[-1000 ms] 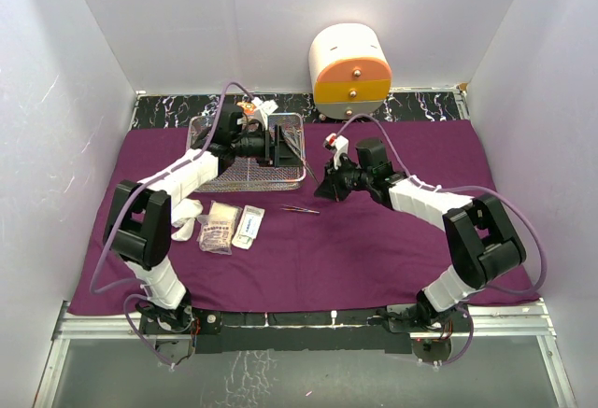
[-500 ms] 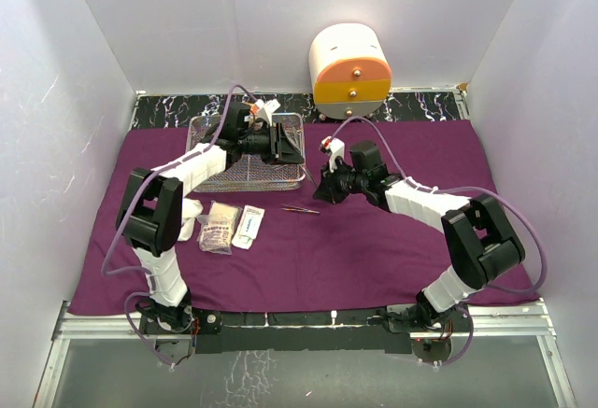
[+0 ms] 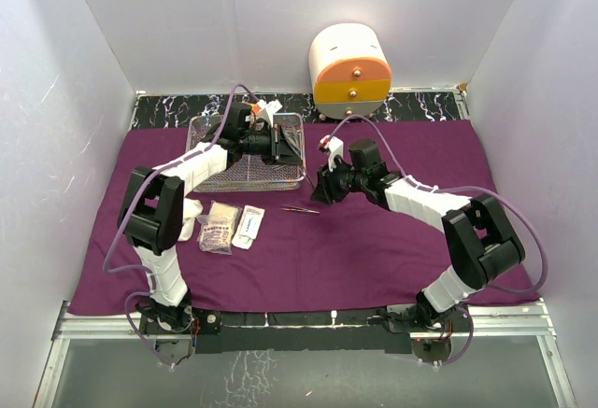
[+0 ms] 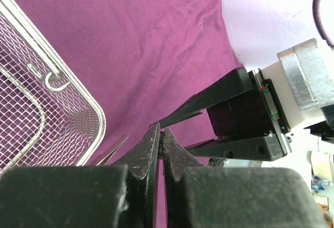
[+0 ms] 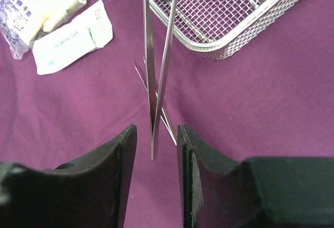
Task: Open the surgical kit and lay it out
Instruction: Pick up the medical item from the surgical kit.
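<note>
The purple cloth (image 3: 374, 249) is spread over the table, with the wire-mesh tray (image 3: 248, 187) on it at the back left. Thin steel tweezers (image 5: 156, 82) hang in the air by the tray's right corner (image 5: 235, 35). My left gripper (image 3: 291, 147) is shut on their spread end; its fingertips (image 4: 156, 134) are pressed together. My right gripper (image 5: 156, 129) is open, one finger on each side of the tweezers' joined tip without touching it. A second thin instrument (image 3: 301, 209) lies on the cloth below.
Flat packets (image 3: 248, 226) and a clear bag (image 3: 220, 226) lie in front of the tray, with white gauze (image 3: 187, 217) beside the left arm. The white-and-orange cabinet (image 3: 350, 70) stands at the back wall. The tray's rim (image 4: 99, 123) is close to my left fingers.
My left gripper moved to the tray's right corner and closed on the tweezers. My right gripper's jaws opened off them.
</note>
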You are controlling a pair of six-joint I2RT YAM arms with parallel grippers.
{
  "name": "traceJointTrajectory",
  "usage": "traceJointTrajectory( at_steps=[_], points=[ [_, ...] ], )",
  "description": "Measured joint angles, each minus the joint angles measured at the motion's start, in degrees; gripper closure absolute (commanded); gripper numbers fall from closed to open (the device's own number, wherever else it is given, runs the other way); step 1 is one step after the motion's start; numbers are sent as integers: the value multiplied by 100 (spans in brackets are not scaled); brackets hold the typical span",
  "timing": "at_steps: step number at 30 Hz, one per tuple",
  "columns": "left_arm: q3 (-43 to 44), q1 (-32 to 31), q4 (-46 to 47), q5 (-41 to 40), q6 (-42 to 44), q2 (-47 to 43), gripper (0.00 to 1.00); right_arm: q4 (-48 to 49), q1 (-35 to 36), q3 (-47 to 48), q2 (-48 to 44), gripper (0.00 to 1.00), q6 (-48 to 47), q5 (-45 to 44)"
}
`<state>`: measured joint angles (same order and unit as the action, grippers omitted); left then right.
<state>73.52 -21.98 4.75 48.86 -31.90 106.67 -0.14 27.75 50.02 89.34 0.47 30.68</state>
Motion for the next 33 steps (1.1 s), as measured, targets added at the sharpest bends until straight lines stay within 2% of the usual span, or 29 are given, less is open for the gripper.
traceJointTrajectory(
  at_steps=[6,15,21,25,33],
  points=[
    [120,0,-588,120,966,-17,100,-186,-57,79,-4,50,-365,199],
    [184,192,-2765,450,3517,-363,100,-643,-378,286,61,51,-1051,595],
    [188,450,-3965,802,4806,-605,100,-981,-297,726,575,53,-1436,820],
    [173,586,-4365,970,5222,-610,100,-1178,-173,774,833,55,-1591,820],
    [-4,699,-4529,1209,5464,-695,100,-1432,68,955,1237,59,-1770,638]
  ],
)
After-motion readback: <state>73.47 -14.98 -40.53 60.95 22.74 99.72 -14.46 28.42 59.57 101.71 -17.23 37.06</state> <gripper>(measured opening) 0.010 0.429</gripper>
